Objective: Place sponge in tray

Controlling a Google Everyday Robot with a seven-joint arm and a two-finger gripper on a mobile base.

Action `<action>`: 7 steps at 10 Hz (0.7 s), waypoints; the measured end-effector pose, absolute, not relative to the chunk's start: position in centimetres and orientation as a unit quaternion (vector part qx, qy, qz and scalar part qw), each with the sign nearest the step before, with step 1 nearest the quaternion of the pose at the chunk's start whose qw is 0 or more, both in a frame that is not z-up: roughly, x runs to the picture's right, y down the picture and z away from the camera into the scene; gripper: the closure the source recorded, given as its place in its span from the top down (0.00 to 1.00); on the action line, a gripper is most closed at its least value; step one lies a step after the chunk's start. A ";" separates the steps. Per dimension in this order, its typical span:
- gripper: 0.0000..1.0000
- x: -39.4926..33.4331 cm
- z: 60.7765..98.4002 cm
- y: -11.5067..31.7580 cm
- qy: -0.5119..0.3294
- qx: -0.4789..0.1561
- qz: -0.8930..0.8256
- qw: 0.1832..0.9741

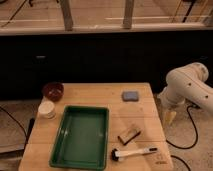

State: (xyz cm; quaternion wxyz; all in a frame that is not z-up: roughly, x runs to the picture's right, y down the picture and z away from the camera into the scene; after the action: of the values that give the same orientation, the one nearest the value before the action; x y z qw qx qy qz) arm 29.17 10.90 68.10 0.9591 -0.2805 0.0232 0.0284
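The tray is lying at the lower left of the bench. The sponge is sitting near the upper right edge, well apart from it. The pincer is being held just off the right edge; its state cannot be told. A reach leftward over open bench is being called for.
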 end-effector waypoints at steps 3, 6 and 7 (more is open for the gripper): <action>0.80 29.2 68.1 10.9 0.023 -0.281 0.028 0.959; 0.80 28.9 68.6 10.6 0.025 -0.278 0.020 0.960; 0.80 27.6 69.8 9.5 0.021 -0.274 0.005 0.961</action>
State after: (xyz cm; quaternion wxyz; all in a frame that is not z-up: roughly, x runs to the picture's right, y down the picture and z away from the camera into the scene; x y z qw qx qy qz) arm 27.55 9.55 69.78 0.9614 -0.2743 0.0208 0.0048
